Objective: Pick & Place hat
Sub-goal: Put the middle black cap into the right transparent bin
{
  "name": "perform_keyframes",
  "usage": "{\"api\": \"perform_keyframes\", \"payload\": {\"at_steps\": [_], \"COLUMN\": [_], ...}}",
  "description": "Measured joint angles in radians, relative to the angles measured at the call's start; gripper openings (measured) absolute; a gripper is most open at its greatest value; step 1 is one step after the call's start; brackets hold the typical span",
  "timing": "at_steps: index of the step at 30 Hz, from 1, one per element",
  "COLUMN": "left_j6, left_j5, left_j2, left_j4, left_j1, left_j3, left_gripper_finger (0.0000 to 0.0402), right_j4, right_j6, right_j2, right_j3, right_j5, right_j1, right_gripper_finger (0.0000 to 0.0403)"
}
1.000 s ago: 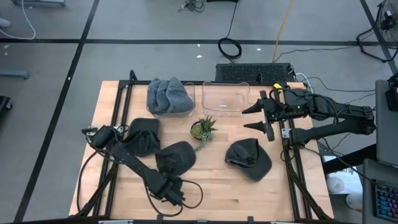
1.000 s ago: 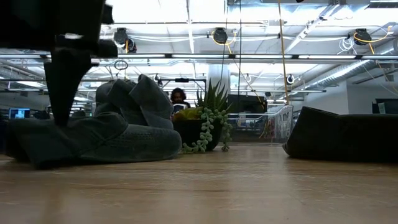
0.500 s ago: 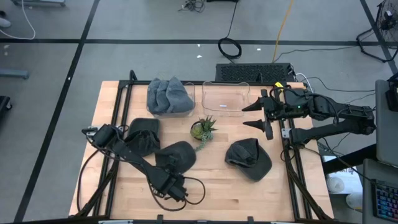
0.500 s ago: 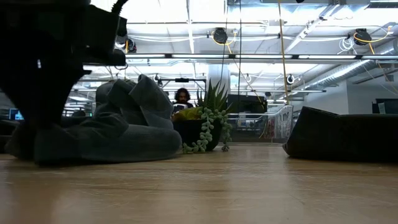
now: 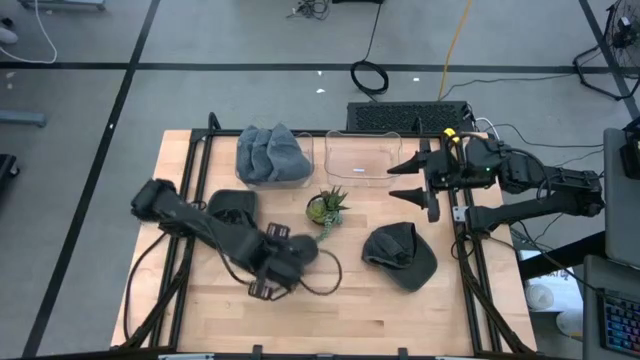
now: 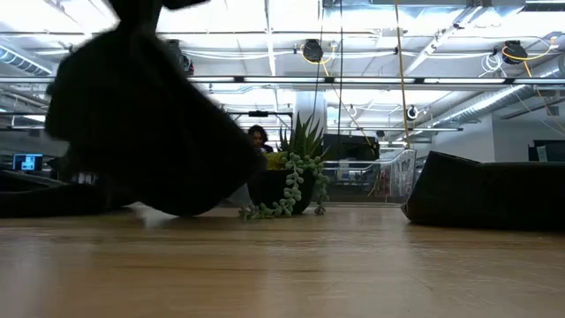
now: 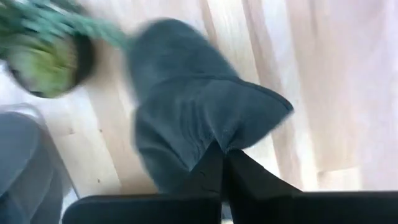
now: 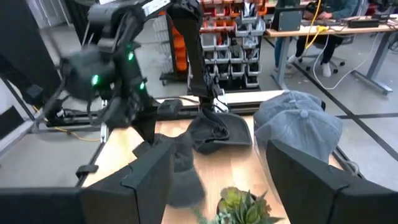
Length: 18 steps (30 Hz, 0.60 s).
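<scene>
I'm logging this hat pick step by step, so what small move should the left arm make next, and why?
Probably lift a little higher. The left gripper is shut on the hat, which hangs just above the table, close to the plant. The right gripper waits open.

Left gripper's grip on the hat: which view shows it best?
Left wrist view: the left gripper is shut on the dark hat. High view hides the fingers under the arm; low view shows a blurred lifted hat; right wrist view sees it far off.

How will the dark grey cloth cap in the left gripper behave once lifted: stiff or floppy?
Probably floppy: the dark grey cloth cap folds and creases where the left gripper pinches it. Likely light, since a pinch of fabric seems to carry it. It may swing or sag.
</scene>
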Motion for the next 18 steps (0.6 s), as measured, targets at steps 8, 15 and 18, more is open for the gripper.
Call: {"api": "perform_keyframes", "payload": {"at_steps": [8,15,18], "left_j6": [-0.111,-0.158,-0.176], "left_j5": [0.071,0.091,0.096], "left_j2": [-0.14,-0.155,-0.154], "left_j4": [-0.01,-0.01,0.024], "left_j1": [0.067,0.09,0.109], "left_j3": [0.087,0.182,0.22], "left_gripper_finger": [0.0001,0.0001,0.0001], "right_j4": [0.0,0.0,0.011], "right_j6": [0.011,0.01,-0.027], "right_j2": [0.0,0.0,0.004], "right_j3": [0.0,0.0,0.0], "right_j5": [0.0,-0.001,0.009], "right_j1": [0.0,0.0,0.0], "right_gripper_finger": [0.0242,0.0242,0.0242]}}
